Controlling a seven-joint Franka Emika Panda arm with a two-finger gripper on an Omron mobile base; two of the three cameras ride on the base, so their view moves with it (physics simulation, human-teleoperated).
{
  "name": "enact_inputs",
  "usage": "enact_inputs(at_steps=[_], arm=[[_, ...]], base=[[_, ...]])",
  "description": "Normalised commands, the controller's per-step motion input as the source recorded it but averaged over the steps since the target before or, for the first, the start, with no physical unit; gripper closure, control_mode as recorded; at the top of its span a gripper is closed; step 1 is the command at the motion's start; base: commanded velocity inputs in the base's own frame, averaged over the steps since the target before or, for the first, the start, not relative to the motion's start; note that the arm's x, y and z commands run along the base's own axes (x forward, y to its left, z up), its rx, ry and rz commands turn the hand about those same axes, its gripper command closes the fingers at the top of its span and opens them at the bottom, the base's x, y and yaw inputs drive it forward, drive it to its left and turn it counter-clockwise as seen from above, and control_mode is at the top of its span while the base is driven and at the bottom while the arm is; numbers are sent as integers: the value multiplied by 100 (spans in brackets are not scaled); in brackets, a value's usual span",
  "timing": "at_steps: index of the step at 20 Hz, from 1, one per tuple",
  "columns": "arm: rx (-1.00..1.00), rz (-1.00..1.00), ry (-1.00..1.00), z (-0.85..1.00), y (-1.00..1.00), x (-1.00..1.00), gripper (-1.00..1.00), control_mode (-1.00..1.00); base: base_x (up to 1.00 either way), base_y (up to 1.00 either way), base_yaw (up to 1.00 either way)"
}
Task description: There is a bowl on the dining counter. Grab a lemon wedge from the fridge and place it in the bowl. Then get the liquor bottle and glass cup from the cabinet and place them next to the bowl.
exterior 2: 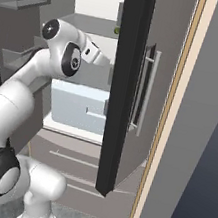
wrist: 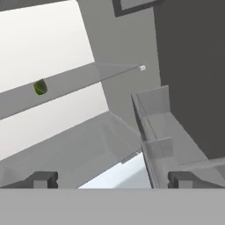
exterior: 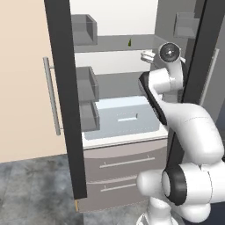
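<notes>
Claw [wrist: 112, 179]: we see the two tips spread wide apart, nothing between them, touching nothing.
Claw position: we find it in front of the open fridge's shelves, above the pale drawer [exterior: 125, 118], level with the middle shelf.
Lemon wedge [wrist: 40, 87]: we spot a small green piece lying on the upper grey shelf [wrist: 66, 83], far back, well apart from the claw.
Door bins [exterior: 87, 83]: grey, on both doors.

Grey fridge [exterior: 132, 162] with black-edged doors; green lemon wedge [wrist: 40, 87]; tan cabinet [exterior: 22, 88]; white arm [exterior: 189, 127].
</notes>
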Motion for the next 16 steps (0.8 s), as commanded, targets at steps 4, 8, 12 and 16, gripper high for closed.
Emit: enact_inputs(at_steps=[4, 8, 12, 16], arm=[[0, -4, 1, -2, 0, 81, -100, -100], [0, -6, 8, -11, 0, 69, -100, -100], [0, -10, 15, -15, -1, 61, -100, -100], [0, -12, 9, -5, -19, 53, -100, -100]], base=[[0, 0, 0], [0, 0, 0], [0, 0, 0], [0, 0, 0]])
